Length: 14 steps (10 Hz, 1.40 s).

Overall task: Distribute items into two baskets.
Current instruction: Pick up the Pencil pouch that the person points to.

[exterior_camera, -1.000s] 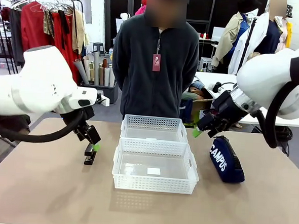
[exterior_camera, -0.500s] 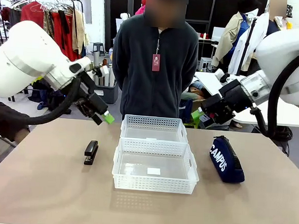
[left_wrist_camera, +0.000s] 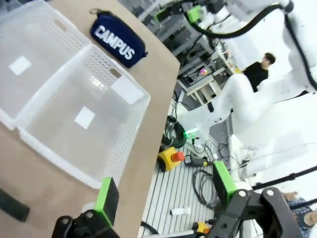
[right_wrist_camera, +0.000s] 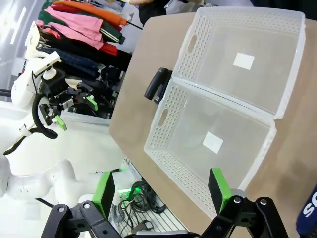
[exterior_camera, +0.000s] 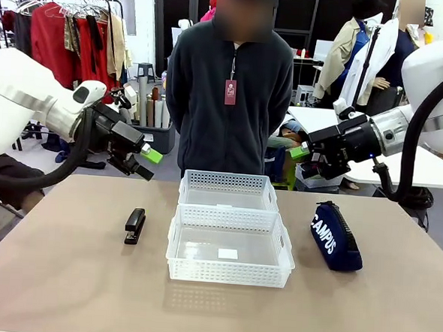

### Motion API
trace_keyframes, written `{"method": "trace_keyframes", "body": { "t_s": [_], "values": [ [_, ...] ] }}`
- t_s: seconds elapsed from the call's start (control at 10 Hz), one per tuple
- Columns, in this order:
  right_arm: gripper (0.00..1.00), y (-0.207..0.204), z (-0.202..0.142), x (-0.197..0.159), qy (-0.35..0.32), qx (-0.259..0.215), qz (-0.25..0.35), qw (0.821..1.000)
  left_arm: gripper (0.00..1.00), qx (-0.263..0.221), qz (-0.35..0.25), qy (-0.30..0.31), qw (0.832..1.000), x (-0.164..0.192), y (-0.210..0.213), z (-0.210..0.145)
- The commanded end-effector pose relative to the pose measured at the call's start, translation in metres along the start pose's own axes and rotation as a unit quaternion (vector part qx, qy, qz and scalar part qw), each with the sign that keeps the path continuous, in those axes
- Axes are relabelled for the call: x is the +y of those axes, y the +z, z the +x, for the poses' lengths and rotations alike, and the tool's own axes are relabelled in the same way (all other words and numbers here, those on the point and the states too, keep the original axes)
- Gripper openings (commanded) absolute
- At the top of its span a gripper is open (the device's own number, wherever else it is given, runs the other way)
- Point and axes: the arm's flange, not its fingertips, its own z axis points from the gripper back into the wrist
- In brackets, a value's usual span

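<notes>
Left end effector [exterior_camera: 148, 164] and right end effector [exterior_camera: 301, 156] are both spread wide with nothing held, up above the tabletop [exterior_camera: 64, 277]. For the pick we'd drop left straight onto the stapler [exterior_camera: 134, 226], pads across its narrow body. Right takes the CAMPUS pouch [exterior_camera: 336, 237] across its short axis, mid-length (soft, likely to sag, so pinch deep). Stapler lies left of the near basket [exterior_camera: 228, 274], pouch right of it, both clear of the walls. Near basket and far basket [exterior_camera: 228, 183] sit long side to long side. Both look empty, so we'd put one item in each.
</notes>
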Motion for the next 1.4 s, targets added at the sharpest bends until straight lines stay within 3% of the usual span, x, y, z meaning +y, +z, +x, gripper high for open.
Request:
{"method": "trace_keyframes", "body": {
  "t_s": [0.0, 0.4, 0.6, 0.7, 0.9, 1.0, 1.3],
  "values": [
    [1.0, 0.0, 0.0, 0.004, 0.007, 0.006, -0.011, 1.0, 1.0, 0.005, 0.024, -0.005, 1.0, -0.007, -0.002, 0.006],
    [1.0, -0.004, -0.001, 0.002, 0.005, 0.005, -0.009, 1.0, 1.0, 0.005, 0.016, -0.006, 1.0, -0.004, -0.004, 0.004],
    [1.0, 0.007, 0.015, 0.003, -0.063, -0.009, 0.087, 0.994, 1.0, 0.027, -0.085, 0.071, 0.993, 0.005, 0.008, 0.012],
    [1.0, 0.014, 0.021, 0.001, -0.089, -0.013, 0.122, 0.989, 1.0, 0.0, -0.112, 0.089, 0.99, 0.005, 0.013, 0.016],
    [1.0, 0.022, 0.035, -0.004, -0.126, -0.042, 0.182, 0.974, 1.0, -0.001, -0.214, 0.135, 0.967, 0.013, 0.022, 0.028],
    [1.0, 0.023, 0.042, -0.009, -0.143, -0.046, 0.197, 0.969, 1.0, -0.019, -0.237, 0.19, 0.953, 0.027, 0.027, 0.039],
    [1.0, 0.026, 0.066, -0.022, -0.174, -0.052, 0.205, 0.962, 1.0, -0.019, -0.277, 0.235, 0.932, 0.051, 0.034, 0.058]
  ]
}}
